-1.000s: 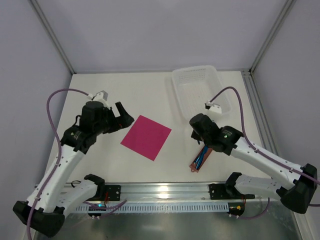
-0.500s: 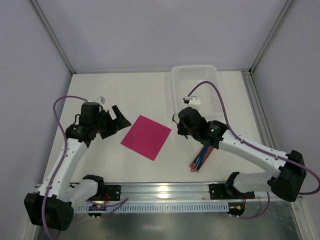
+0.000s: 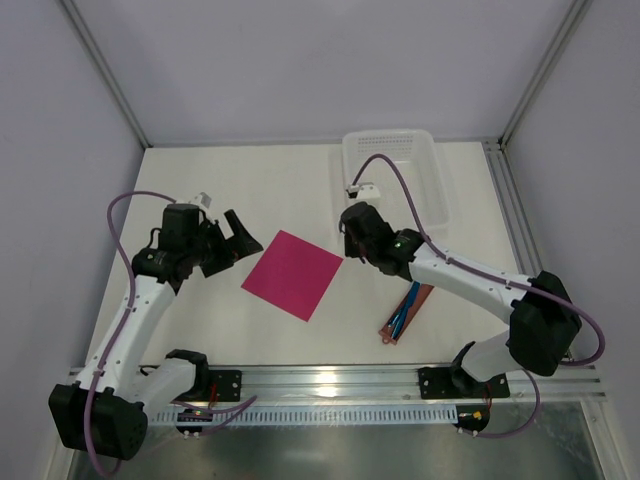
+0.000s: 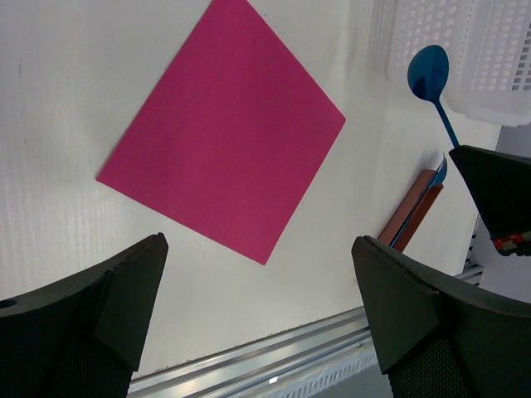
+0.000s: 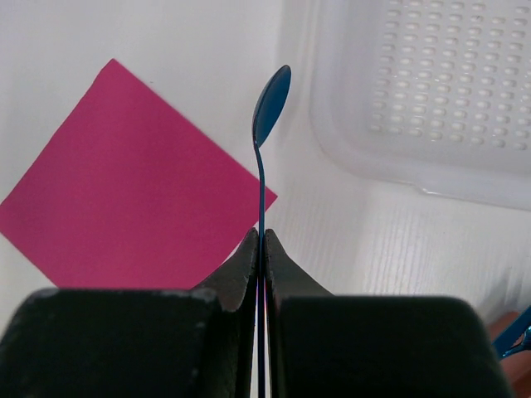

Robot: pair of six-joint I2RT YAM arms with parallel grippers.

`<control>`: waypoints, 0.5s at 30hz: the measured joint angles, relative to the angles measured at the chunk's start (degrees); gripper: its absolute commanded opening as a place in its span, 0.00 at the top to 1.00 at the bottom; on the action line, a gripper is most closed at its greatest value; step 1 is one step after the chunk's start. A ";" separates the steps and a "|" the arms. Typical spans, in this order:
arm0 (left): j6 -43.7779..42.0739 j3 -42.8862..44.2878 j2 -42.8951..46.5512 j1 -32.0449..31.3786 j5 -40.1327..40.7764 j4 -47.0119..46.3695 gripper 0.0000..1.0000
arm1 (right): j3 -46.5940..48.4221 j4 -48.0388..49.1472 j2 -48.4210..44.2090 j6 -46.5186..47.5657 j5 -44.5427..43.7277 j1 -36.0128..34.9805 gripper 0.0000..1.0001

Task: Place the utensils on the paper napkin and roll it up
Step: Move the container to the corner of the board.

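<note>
- Pale walls enclose a white tabletop, and the paper napkin lies flat near its middle, turned so its corners point toward the tabletop's edges.
- The right gripper is clamped on the handle of the blue spoon. The bowl sticks out ahead of the jaws, just off the napkin's right corner, between the napkin and the white mesh basket at the far right.
- The left gripper hangs with its jaws spread wide and empty, beside the napkin's left corner.
- The other utensils rest on a reddish-brown sleeve toward the tabletop's near edge, right of the napkin.
- The step in hand is probably laying the spoon on the napkin. It goes best if the spoon comes low and level over the paper's middle, in line with where the remaining pieces will lie.
- The jaws should part only once the spoon rests on the paper, since a drop could skid on it or crease it.
- The thin sheet may slide, so the left gripper could pin a corner.
</note>
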State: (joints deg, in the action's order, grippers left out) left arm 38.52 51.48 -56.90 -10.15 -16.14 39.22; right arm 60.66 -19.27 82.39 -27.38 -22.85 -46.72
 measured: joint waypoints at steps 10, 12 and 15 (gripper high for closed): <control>-0.02 -0.31 0.02 0.04 -0.13 0.00 0.02 | -3.06 0.81 -2.12 0.59 -2.73 4.68 0.96; 0.00 -0.31 0.04 0.04 -0.15 0.00 0.02 | -4.24 0.11 -3.82 0.24 -3.63 4.92 0.96; 0.00 -0.31 0.09 0.04 -0.17 -0.02 0.02 | -6.38 -0.94 -6.91 -0.33 -5.33 5.31 0.96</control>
State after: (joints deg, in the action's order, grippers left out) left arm 38.52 51.18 -56.82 -10.11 -16.32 39.20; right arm 54.28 -20.21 75.48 -27.70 -28.18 -41.41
